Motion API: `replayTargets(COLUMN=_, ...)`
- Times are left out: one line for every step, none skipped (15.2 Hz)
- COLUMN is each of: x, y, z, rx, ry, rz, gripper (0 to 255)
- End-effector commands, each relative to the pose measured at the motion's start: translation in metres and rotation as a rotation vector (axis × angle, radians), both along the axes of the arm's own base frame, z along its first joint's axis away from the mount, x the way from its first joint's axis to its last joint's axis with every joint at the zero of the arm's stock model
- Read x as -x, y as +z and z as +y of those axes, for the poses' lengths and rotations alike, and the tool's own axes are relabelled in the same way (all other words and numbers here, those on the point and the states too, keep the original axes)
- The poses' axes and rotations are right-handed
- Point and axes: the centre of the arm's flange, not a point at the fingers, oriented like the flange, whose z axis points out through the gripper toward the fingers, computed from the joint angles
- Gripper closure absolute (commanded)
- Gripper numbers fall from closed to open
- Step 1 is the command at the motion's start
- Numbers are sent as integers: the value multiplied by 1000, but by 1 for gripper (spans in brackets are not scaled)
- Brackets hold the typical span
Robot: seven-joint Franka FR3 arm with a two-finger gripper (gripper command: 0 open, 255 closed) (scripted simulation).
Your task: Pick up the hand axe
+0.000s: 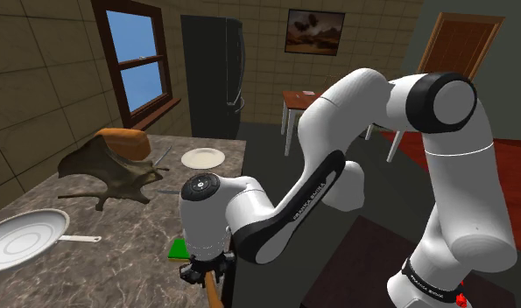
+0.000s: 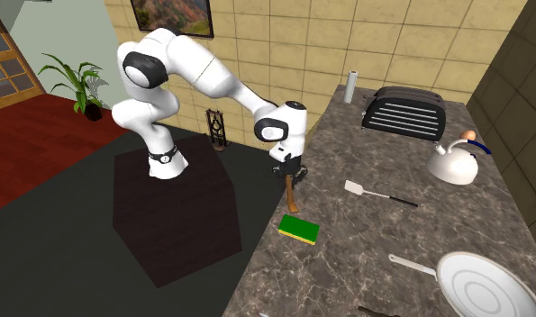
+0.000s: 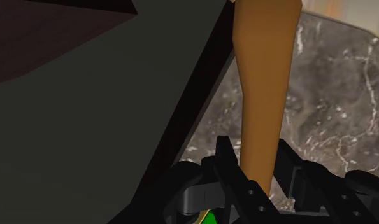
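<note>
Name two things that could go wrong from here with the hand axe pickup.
1. The black two-finger gripper clasps the orange-brown-handled hand axe right at the edge of the dark marbled countertop; a slip could drop it to the dark floor.
2. The green rectangular sponge lies close by; a swinging axe might knock it.

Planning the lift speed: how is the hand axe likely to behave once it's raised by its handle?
The hand axe has a straight, solid-looking handle, so it is probably stiff. Much of the handle runs beyond the gripper, so it may pivot in the grasp. Its smooth, tapering surface could also slip.
</note>
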Motion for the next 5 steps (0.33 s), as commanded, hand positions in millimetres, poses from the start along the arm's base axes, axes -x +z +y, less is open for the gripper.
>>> replayTargets(x=-1, y=11, z=-1, rx=0, ry=0, rz=0, gripper=255)
replayTargets(x=-1, y=16, z=-1, rx=0, ry=0, rz=0, gripper=255)
replayTargets(x=-1, y=21, z=-1, rx=0, ry=0, rz=0, gripper=255)
replayTargets(x=-1, y=22, z=-1, rx=0, ry=0, rz=0, gripper=255)
replayTargets(x=-1, y=22, z=-1, rx=0, ry=0, rz=0, gripper=255)
